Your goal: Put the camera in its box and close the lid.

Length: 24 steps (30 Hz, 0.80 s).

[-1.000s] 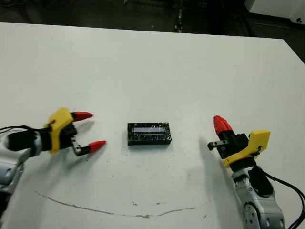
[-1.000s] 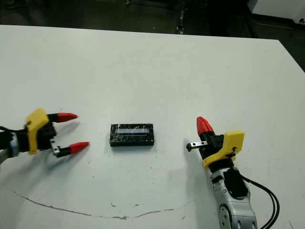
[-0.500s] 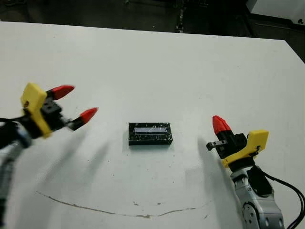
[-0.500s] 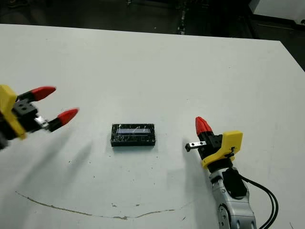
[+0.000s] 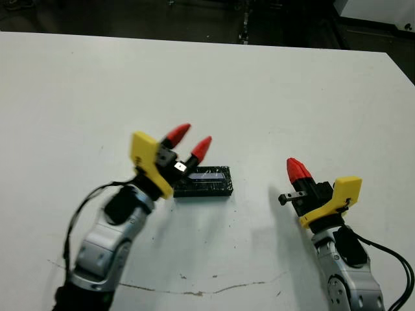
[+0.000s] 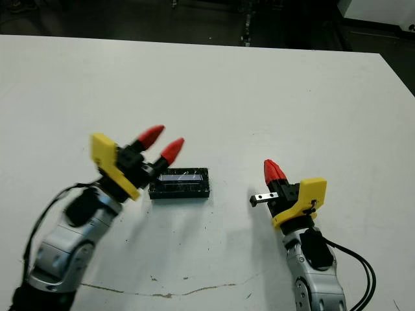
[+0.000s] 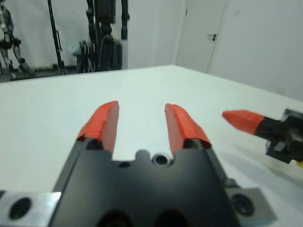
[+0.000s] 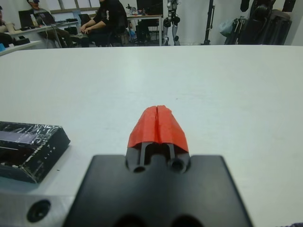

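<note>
We see lid (image 5: pixel 203 181) lying crosswise, just right of left gripper (image 5: pixel 189 143), fingers parted, empty; right gripper (image 5: pixel 295 170) pinched closed, farther.

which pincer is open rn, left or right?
The left pincer: its two red fingertips stand apart beside the black lid. The right pincer has its tips pressed together, holding nothing.

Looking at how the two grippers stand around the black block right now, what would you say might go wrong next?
1. The left gripper, open, hangs over the left end of the lid; coming down off-centre, a fingertip might push the block across the table rather than straddle it.
2. The right gripper is shut and apart from the lid, so nothing braces its far end against sliding.
</note>
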Tool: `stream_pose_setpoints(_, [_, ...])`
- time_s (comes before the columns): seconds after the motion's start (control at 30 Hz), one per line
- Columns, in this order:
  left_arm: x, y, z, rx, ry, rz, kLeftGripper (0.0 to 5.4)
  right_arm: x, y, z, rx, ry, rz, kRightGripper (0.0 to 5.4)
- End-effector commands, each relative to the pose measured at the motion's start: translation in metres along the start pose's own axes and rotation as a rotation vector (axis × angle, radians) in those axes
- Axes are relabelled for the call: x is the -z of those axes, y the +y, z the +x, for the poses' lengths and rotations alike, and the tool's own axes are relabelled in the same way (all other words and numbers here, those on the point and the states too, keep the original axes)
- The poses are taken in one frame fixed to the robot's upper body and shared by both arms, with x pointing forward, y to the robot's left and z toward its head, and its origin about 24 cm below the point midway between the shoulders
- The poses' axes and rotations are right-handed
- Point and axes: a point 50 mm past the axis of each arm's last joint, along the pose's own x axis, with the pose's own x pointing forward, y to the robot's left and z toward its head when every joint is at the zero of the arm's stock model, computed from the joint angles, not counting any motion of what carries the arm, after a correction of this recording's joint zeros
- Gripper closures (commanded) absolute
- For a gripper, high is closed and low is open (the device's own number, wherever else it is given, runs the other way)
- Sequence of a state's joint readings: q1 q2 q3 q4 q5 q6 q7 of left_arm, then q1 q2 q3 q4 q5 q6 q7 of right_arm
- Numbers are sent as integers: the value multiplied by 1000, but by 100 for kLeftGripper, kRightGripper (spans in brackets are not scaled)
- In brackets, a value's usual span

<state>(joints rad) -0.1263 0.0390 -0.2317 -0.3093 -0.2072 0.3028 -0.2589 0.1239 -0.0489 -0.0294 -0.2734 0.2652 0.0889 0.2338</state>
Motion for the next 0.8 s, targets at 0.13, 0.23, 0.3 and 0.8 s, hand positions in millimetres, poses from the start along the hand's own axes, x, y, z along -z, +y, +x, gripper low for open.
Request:
stream_pose_setpoints(0.13, [26, -9, -1, -11, 104, -17, 430, 1, 0, -1, 11, 5, -12, 540])
stream_pose_setpoints(0.23, [35, -11, -4, -10, 150, -18, 477, 2, 1, 0, 5, 3, 4, 540])
stream_pose_setpoints(0.3, [40, -12, -6, -6, 185, -29, 509, 2, 2, 0, 5, 0, -3, 540])
stream_pose_setpoints(0.8, [67, -12, -19, -39, 406, -123, 538, 1, 3, 2, 1, -6, -9, 540])
